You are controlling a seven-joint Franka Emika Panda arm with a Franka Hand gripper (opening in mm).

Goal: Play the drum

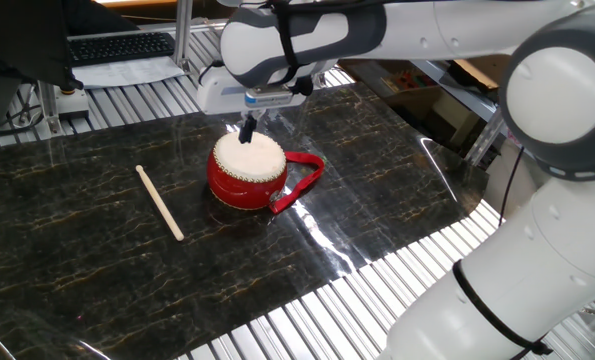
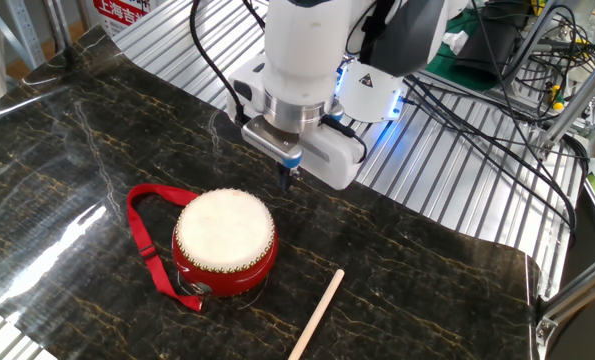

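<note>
— Hand (image 2: 290, 179) first: where does it sit, and how do its fingers stand?

— It hangs above the far rim of the drum (image 1: 248, 170), pointing down. The two dark fingertips are pressed together into one thin point, with nothing between them. In one fixed view the tip shows against the back edge of the cream skin; in the other fixed view it sits just beyond the studded rim, and a gap shows between tip and drum. It does not touch the skin.

— And the drum itself?

— It stands upright near the middle of the counter (image 1: 67, 250), red body below, cream-white top facing up, a ring of studs around the rim. Its red strap (image 2: 145, 245) lies flat on the counter in a loop off one side.

— Anything else on the dark marbled surface?

— A thin pale wooden stick (image 1: 160, 202) lies flat, apart from the drum, on the side away from the strap. Nothing touches it.

— Farther out?

— The counter's dark sheet rests on ribbed metal slats (image 2: 447, 190). The arm's white base (image 2: 372, 85) stands on them behind the drum, with black cables (image 2: 497, 110) trailing off. A keyboard (image 1: 122, 46) sits at the back.
</note>
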